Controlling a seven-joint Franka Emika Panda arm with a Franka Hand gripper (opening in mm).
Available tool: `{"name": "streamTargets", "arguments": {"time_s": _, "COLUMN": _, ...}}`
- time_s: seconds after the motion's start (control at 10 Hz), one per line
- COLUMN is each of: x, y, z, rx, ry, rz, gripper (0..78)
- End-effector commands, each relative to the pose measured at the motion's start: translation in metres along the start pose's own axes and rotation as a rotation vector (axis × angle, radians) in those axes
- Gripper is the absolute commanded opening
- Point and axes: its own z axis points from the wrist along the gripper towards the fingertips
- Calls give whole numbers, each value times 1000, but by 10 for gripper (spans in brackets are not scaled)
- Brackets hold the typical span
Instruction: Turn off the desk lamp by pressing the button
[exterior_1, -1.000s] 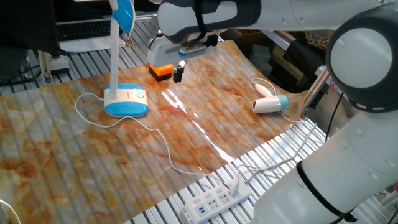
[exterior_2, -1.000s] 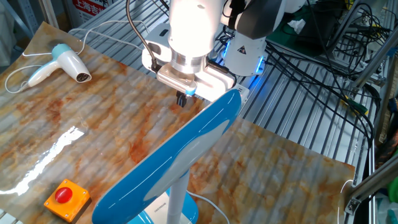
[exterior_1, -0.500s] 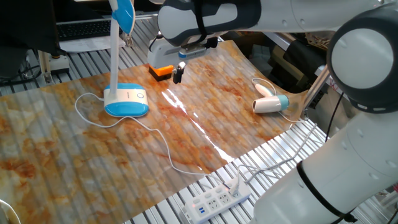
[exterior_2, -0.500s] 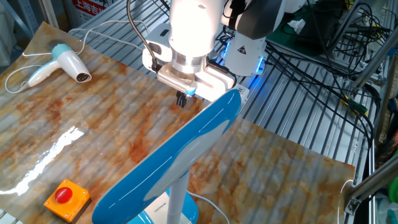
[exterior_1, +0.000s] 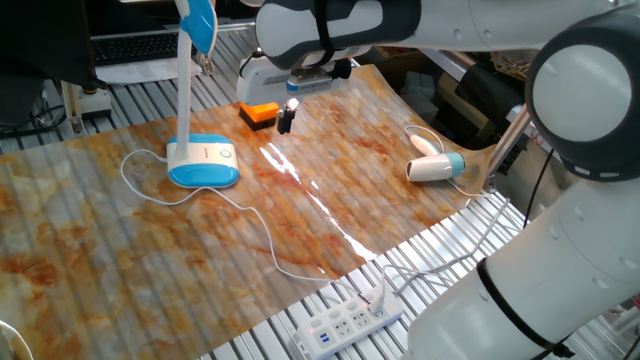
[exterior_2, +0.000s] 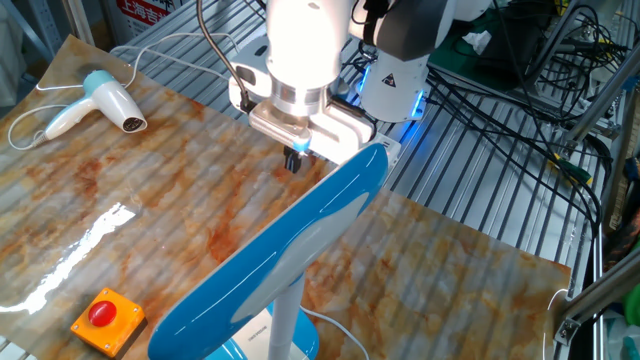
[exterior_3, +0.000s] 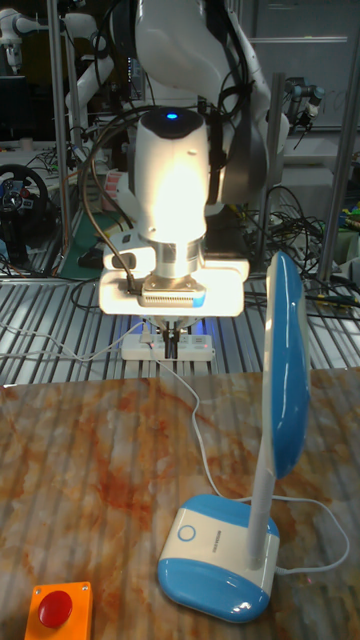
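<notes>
**Caller:** Barely a shift was registered since a second ago: the gripper (exterior_1: 287, 118) was kept in place. It was held above the marbled surface, well away from the orange-and-black box (exterior_1: 259, 114).

**Analyst:** And the jaws? From the tall fixed view the gripper (exterior_3: 171, 343) was seen as two dark tips pressed into one narrow shape, but whether a gap was left between them could not be told.

**Caller:** Agreed, nothing was gripped as far as could be seen. The desk lamp (exterior_1: 203, 160) was parked well apart from the gripper, its oval blue-rimmed base flat on the table, white stem upright, blue head raised high.

**Analyst:** The button (exterior_3: 186, 535) was picked out as a faint ring on the white top of the base, at the end away from the stem. No contact was made with it.

**Caller:** The hairdryer (exterior_1: 437, 166) was left lying near the opposite edge, and a power strip (exterior_1: 343, 324) was seen off the mat.
</notes>
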Motion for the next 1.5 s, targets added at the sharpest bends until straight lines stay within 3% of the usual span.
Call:
{"name": "streamTargets", "arguments": {"time_s": 0.1, "x": 0, "y": 0, "z": -2, "rx": -5, "ry": -4, "rz": -16, "gripper": 0}}
{"name": "streamTargets", "arguments": {"time_s": 0.2, "x": 0, "y": 0, "z": -1, "rx": -4, "ry": -4, "rz": -15, "gripper": 0}}
{"name": "streamTargets", "arguments": {"time_s": 0.3, "x": -5, "y": 2, "z": 4, "rx": 18, "ry": -20, "rz": -6, "gripper": 0}}
{"name": "streamTargets", "arguments": {"time_s": 0.8, "x": -46, "y": -4, "z": 28, "rx": 10, "ry": -56, "rz": -22, "gripper": 0}}
{"name": "streamTargets", "arguments": {"time_s": 1.5, "x": -81, "y": -8, "z": 75, "rx": -21, "ry": -85, "rz": -51, "gripper": 0}}
